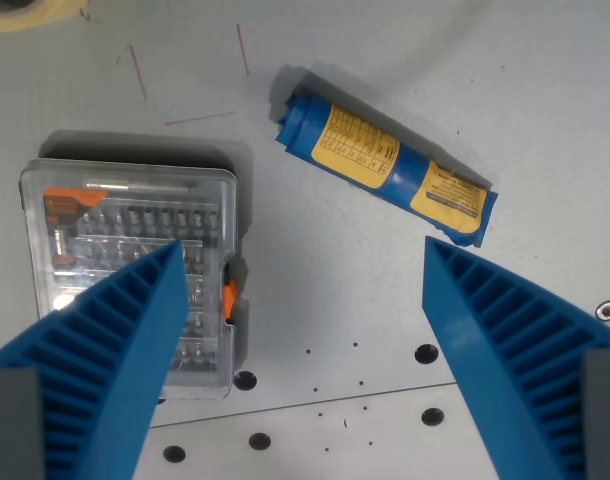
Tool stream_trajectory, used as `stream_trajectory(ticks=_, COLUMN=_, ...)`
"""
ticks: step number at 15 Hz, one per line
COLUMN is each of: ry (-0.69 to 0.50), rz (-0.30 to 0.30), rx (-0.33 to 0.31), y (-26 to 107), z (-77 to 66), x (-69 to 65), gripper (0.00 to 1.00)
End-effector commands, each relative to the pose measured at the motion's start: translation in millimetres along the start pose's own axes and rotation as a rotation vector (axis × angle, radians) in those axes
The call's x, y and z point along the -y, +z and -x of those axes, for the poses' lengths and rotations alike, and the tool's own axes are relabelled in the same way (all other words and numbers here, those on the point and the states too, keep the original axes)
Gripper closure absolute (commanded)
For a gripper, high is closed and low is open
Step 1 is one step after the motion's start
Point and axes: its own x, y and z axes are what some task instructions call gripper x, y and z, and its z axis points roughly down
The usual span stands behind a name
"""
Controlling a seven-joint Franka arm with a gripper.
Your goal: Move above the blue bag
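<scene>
I see my gripper [300, 262] spread wide, holding nothing, above the grey table [315, 300]. The blue bag [385, 165], rolled and with yellow labels, lies just beyond the finger on the wrist view's right. Under the other finger [105, 350] sits a clear case [125, 215], probably of screwdriver bits.

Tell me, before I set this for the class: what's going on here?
A robot arm looks down at a table through its wrist camera. Its blue ribbed fingers are spread open and hold nothing. The rolled blue bag with yellow labels lies ahead, toward the wrist view's upper right. A clear case of screwdriver bits sits at the left, partly under one finger.
</scene>
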Motion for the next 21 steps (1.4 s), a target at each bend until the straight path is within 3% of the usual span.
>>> stream_trajectory(ticks=1, ry=0.001, rz=0.0, rx=-0.002, y=-0.9, z=0.1, x=0.0, gripper=0.0)
stream_trajectory(ticks=10, ry=-0.068, rz=0.003, rx=-0.003, y=2.0, z=0.4, x=-0.9, gripper=0.0)
stream_trajectory(ticks=21, ry=-0.362, rz=0.024, rx=-0.043, y=26.4, z=2.7, x=-10.3, gripper=0.0)
